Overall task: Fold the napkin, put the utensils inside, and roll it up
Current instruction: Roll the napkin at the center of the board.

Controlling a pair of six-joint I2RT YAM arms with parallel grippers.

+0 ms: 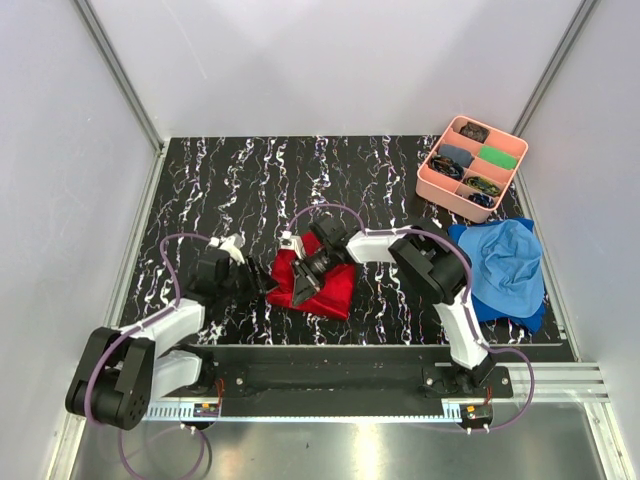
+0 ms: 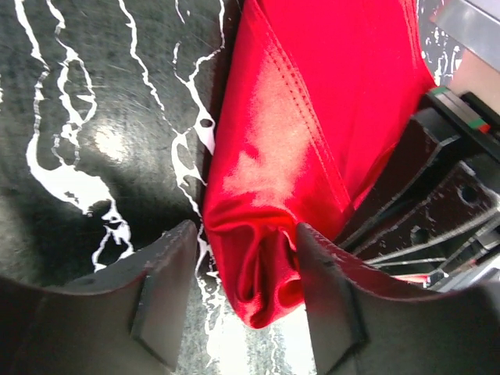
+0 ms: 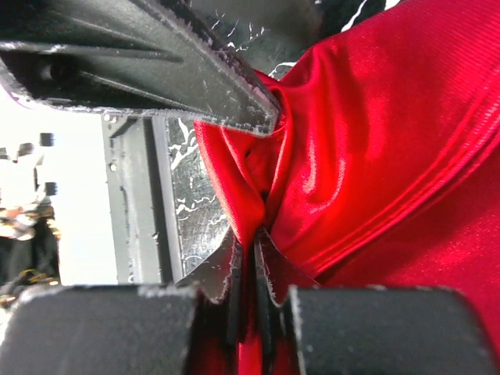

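Note:
The red napkin (image 1: 335, 285) lies bunched on the black marble table, between the two arms. My right gripper (image 1: 303, 288) is shut on a pinched fold of the napkin (image 3: 375, 156) at its left edge. My left gripper (image 1: 268, 283) is open, its jaws standing either side of a rolled corner of the napkin (image 2: 312, 117), which touches the right finger (image 2: 332, 297). The right gripper's black body shows at the right of the left wrist view. The orange utensils are not in view.
A pink tray (image 1: 428, 182) of small dark and green items stands at the back right. A blue cloth (image 1: 505, 265) lies at the right, by the right arm's base. Grey walls close in the table on three sides.

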